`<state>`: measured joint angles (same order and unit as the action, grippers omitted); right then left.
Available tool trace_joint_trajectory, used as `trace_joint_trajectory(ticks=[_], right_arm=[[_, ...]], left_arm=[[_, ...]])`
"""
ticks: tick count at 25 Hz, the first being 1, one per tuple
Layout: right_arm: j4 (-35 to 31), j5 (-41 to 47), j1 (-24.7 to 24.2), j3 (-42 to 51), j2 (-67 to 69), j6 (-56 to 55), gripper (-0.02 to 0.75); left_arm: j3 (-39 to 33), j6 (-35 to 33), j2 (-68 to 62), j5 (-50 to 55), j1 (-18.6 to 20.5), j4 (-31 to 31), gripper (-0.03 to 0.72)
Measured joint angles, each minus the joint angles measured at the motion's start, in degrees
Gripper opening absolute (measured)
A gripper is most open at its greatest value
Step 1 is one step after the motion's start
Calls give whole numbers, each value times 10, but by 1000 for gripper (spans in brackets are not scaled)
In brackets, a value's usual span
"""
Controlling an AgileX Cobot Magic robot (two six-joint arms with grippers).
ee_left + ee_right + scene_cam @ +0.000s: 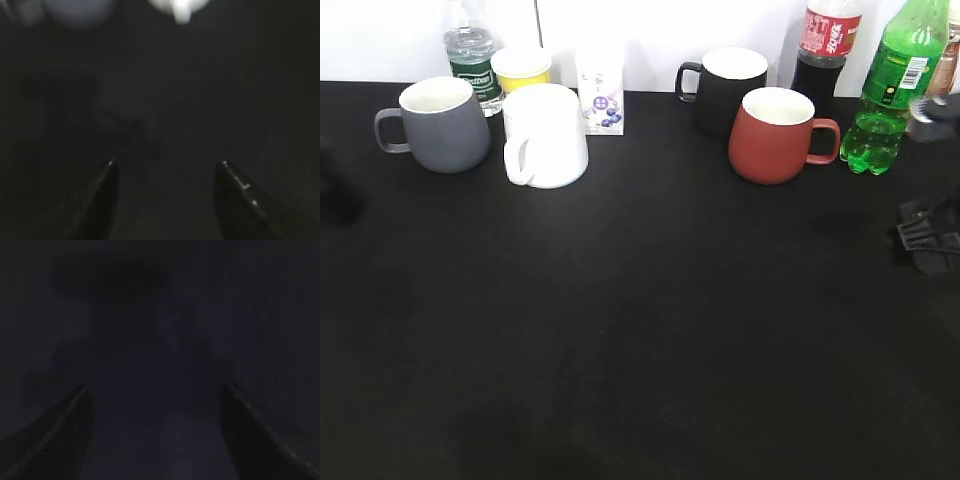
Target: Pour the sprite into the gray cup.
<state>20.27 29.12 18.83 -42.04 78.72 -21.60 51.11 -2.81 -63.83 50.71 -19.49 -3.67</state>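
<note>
The sprite [890, 90], a green bottle with a green-and-yellow label, stands upright at the back right of the black table. The gray cup [442, 124] stands at the back left, handle to the left, white inside. My right gripper [926, 238] shows as a dark shape at the right edge, in front of the sprite and apart from it. In the right wrist view its fingers [157, 400] are spread over dark table. My left gripper [166, 167] is open and empty over the dark table; in the exterior view only a dark blur shows at the left edge.
A white mug [546, 136] stands next to the gray cup. A red mug [778, 135], a black mug [728, 88] and a cola bottle [825, 50] stand near the sprite. A water bottle [472, 55], yellow cup [521, 68] and small carton [601, 92] line the back.
</note>
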Motion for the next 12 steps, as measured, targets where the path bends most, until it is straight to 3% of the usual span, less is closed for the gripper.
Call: trace_joint_trajectory(ticks=[2, 4, 6, 8, 12], right_arm=[[-88, 107, 49, -33, -71, 63, 595], [-161, 165, 63, -36, -179, 107, 594], [-167, 229, 63, -28, -300, 124, 594], [-166, 278, 63, 11, -434, 128, 594], [-162, 308, 63, 99, -676, 129, 594]], left_arm=[[0, 11, 70, 59, 0, -6, 459], [0, 13, 152, 105, 0, -6, 459], [-18, 13, 255, 138, 0, -2, 466], [-81, 14, 360, 149, 0, 3, 469], [-188, 14, 545, 136, -1, 6, 469]])
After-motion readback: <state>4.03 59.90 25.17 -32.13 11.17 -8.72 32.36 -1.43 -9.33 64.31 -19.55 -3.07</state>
